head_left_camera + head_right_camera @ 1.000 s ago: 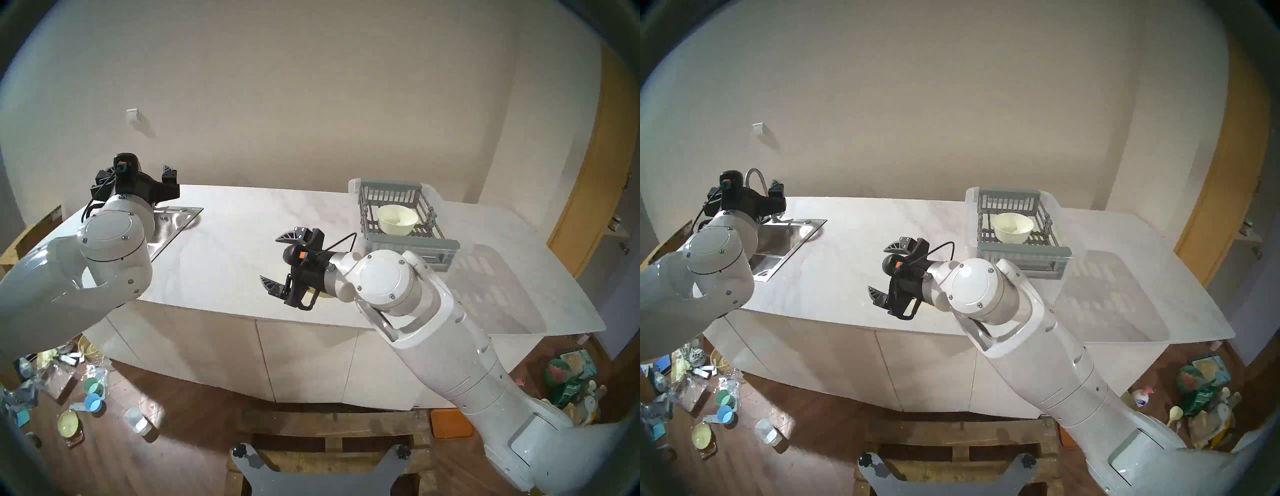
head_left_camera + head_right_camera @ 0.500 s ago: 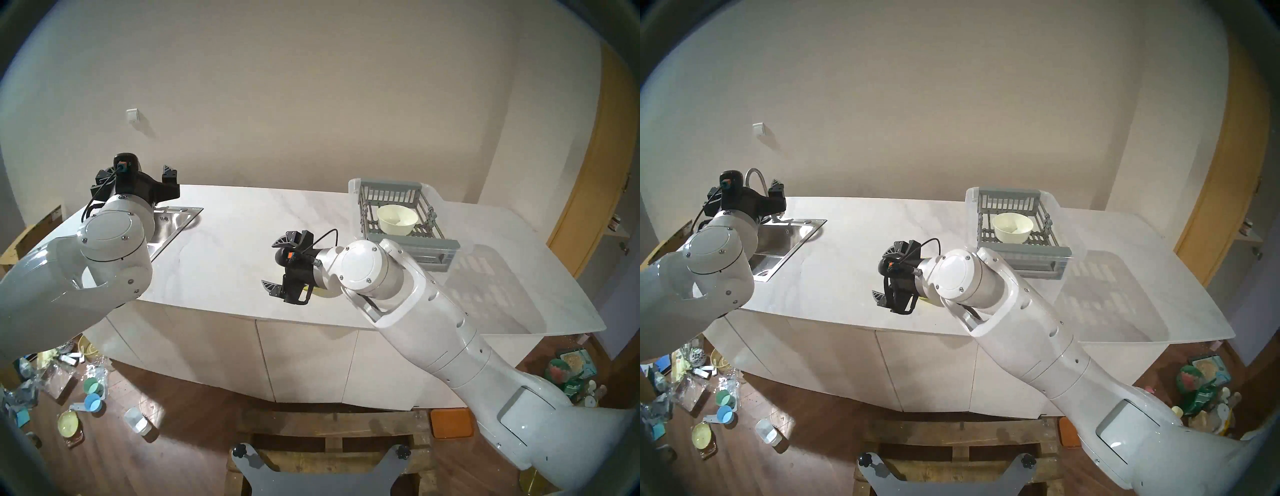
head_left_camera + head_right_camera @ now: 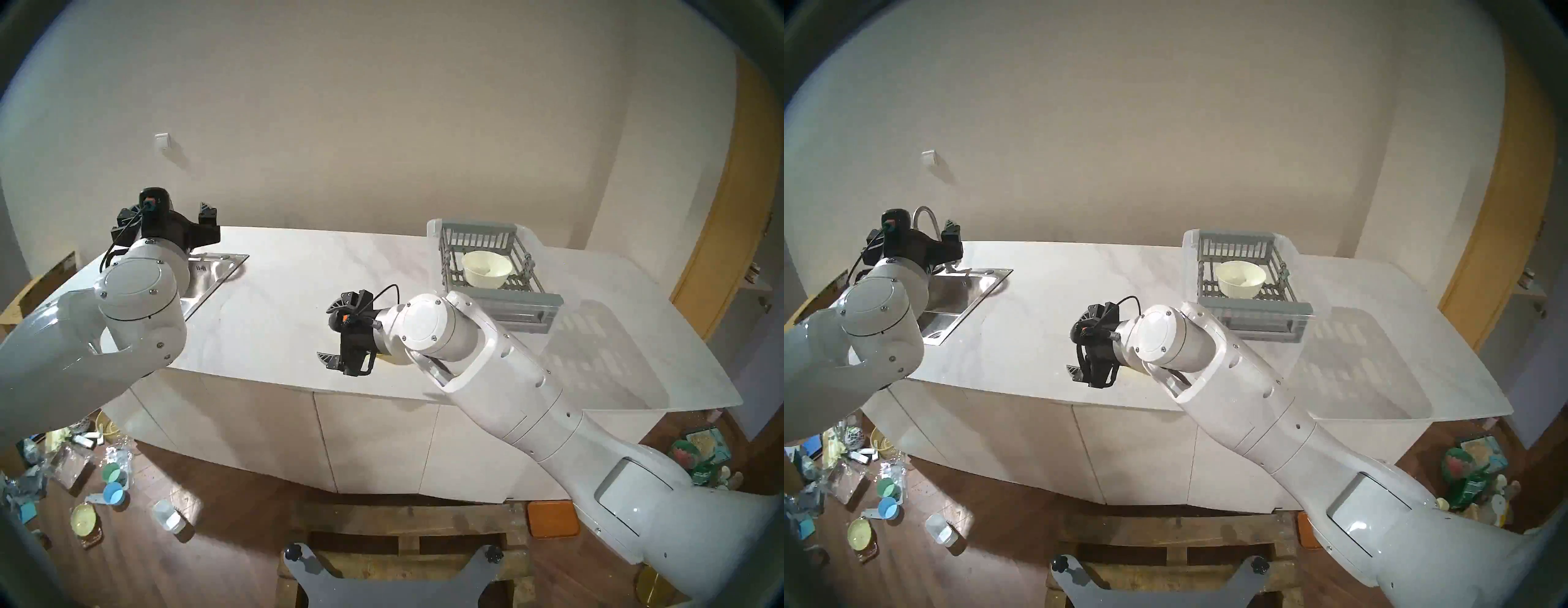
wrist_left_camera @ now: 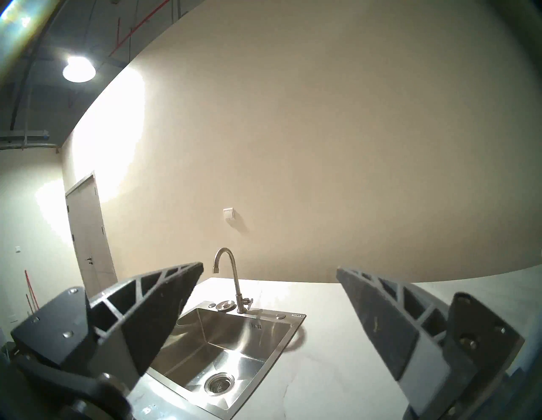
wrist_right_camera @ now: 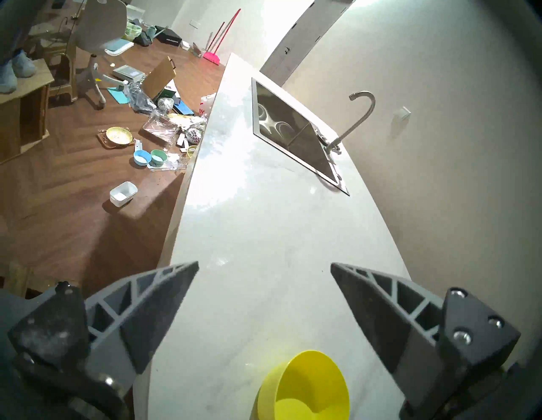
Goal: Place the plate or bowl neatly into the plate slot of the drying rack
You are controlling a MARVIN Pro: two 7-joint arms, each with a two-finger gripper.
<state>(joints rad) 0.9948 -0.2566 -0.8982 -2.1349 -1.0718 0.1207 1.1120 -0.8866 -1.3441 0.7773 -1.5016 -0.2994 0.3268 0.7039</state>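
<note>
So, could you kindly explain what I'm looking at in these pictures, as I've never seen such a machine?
It is a robot with two white arms at a pale stone counter. Two pictures come from its head; the others from cameras on each wrist. The left gripper is open above the steel sink, holding nothing. The right gripper is open too, above a small yellow plastic bowl. A cream bowl already sits in the grey plastic drying rack.

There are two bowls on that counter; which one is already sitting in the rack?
The cream bowl, upright inside the grey drying rack. The yellow bowl sits on the bare counter below the open right gripper.
</note>
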